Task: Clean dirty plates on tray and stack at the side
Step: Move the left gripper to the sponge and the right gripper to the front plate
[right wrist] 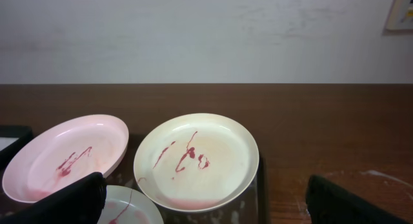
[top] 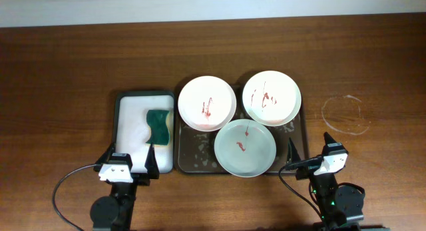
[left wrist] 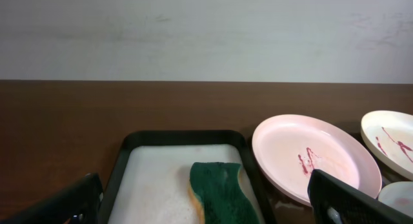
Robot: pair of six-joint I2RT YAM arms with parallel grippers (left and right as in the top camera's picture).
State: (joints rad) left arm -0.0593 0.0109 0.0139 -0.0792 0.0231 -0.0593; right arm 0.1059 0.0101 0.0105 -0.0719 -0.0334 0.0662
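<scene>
Three round shallow plates (top: 207,103) smeared red, two cream and one pale bluish, lie on the sudsy dark brown-grey rectangular tray (top: 190,154) on the brown wooden surface (top: 66,71). The left pincer (top: 131,156) and right pincer (top: 309,148) gape apart, empty.

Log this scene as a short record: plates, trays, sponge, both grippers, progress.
back left plate: red smears
back right plate: red smears
front plate: red smears
dark tray: holds all three plates, sudsy
sponge: green, in the white tray left of the dark tray
left gripper: open, empty, at the white tray's near edge
right gripper: open, empty, by the dark tray's near right corner
stack: not started
</scene>
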